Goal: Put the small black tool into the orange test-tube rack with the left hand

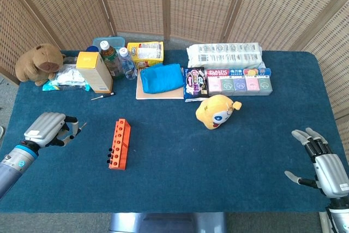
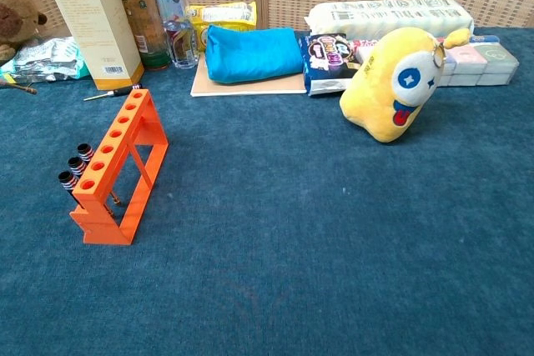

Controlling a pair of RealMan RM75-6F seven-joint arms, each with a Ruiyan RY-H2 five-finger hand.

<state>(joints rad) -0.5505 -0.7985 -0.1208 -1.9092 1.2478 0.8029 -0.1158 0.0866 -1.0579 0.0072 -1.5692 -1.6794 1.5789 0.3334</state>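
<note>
The orange test-tube rack (image 1: 119,143) (image 2: 119,164) stands upright at mid-left of the blue table. Three small black striped pieces (image 2: 73,164) sit against its left side. A small black-handled screwdriver (image 1: 102,96) (image 2: 113,92) lies flat by the yellow box, untouched. My left hand (image 1: 48,129) is raised, well left of the rack, with its fingers curled in. A thin dark tip (image 2: 18,87) pokes out of it toward the rack; that is a held thing, not a finger. My right hand (image 1: 320,163) is at the far right, fingers spread and holding nothing.
Along the back stand a yellow box (image 1: 94,71), two bottles (image 1: 117,60), a blue pouch (image 1: 161,78), snack packs (image 1: 240,80) and a paper roll pack (image 1: 224,55). A brown plush (image 1: 38,64) sits at the far left, and a yellow plush (image 1: 216,111) right of centre.
</note>
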